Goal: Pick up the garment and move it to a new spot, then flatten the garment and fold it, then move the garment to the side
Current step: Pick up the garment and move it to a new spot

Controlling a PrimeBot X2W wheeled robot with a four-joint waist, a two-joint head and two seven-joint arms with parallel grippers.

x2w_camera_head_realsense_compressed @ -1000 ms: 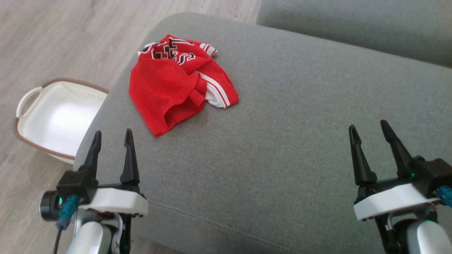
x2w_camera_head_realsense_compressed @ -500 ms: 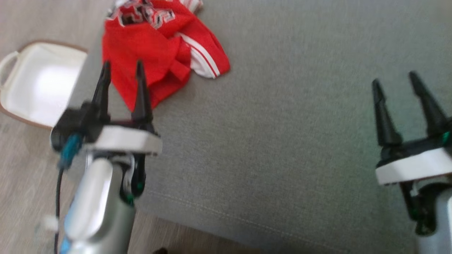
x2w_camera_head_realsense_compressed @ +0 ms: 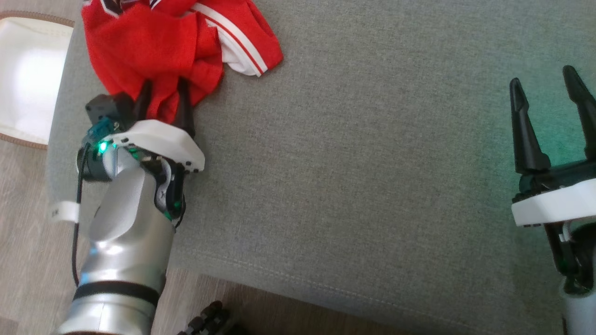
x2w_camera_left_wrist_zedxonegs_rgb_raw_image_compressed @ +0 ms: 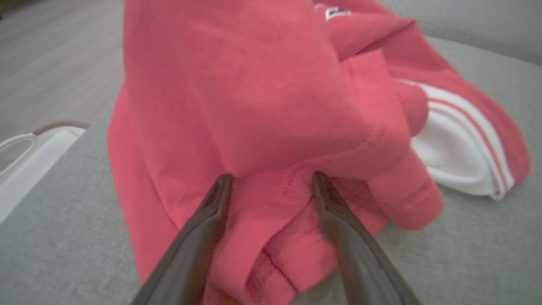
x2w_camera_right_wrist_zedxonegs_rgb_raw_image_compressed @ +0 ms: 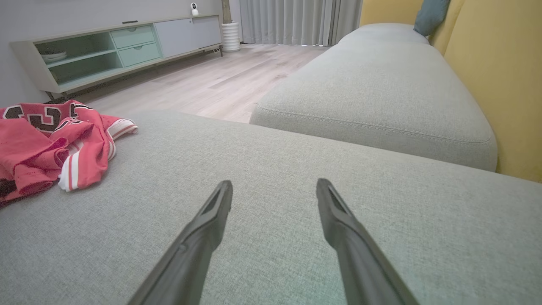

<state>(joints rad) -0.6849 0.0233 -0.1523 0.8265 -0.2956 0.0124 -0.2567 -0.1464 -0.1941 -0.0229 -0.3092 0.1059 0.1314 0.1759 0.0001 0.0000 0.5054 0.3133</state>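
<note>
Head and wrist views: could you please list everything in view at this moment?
near cushion: one, grey, before the robot
far cushion: one, grey, beyond the near one
garment: one, red with white stripes, crumpled at the near cushion's left end
floor: pale wood
basket: one, white, brown rim, on the floor left of the near cushion
sideboard: one, pale green, at the room's far side
left gripper: open, fingers astride a garment fold
right gripper: open, above bare cushion
</note>
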